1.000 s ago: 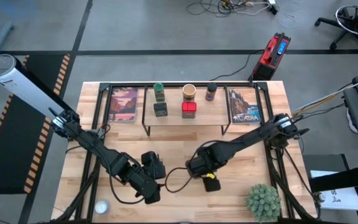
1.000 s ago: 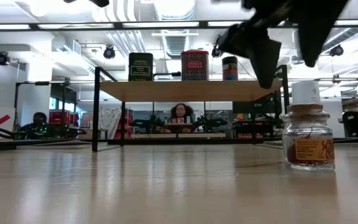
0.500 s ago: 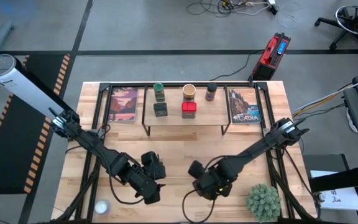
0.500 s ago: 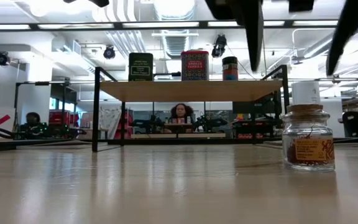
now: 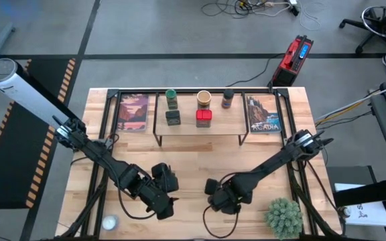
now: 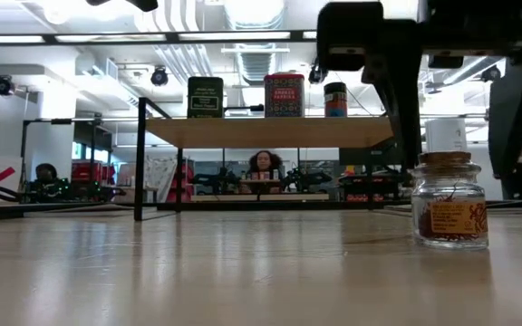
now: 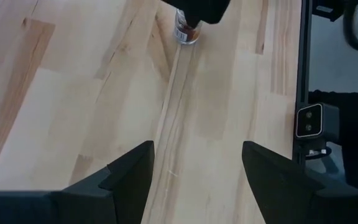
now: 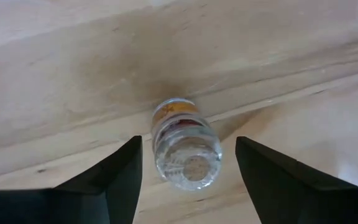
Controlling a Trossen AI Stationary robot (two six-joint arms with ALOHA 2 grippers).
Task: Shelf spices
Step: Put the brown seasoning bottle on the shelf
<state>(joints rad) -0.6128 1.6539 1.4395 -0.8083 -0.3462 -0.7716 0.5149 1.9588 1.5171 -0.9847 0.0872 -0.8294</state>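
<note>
The tiny clear jar [image 8: 186, 160], cork-topped with reddish contents, stands upright on the table [image 5: 193, 161] near its front edge. My right gripper [image 8: 188, 143] points straight down over it, open, with one finger on each side of the jar [image 6: 449, 206] and a gap to both. In the high view this gripper [image 5: 223, 199] hides the jar. My left gripper [image 7: 194, 177] hovers open and empty at the near left [image 5: 163, 204]. The shelf [image 5: 200, 134] at the back carries five spices: green-lidded jar [image 5: 171, 98], black box [image 5: 173, 118], tan jar [image 5: 204, 99], red tin [image 5: 204, 118], dark-capped bottle [image 5: 228, 99].
Two picture cards [image 5: 133, 112] [image 5: 263, 114] lie flat on the table, one beyond each end of the shelf. A spiky green plant [image 5: 283, 215] sits at the near right corner, close to my right arm. A small pale round thing [image 5: 109, 222] lies at the near left.
My right gripper has moved toward the table's near edge and down, rolling about its own axis. Its fingers now reach down on both sides of the tiny jar, which has stayed in place.
</note>
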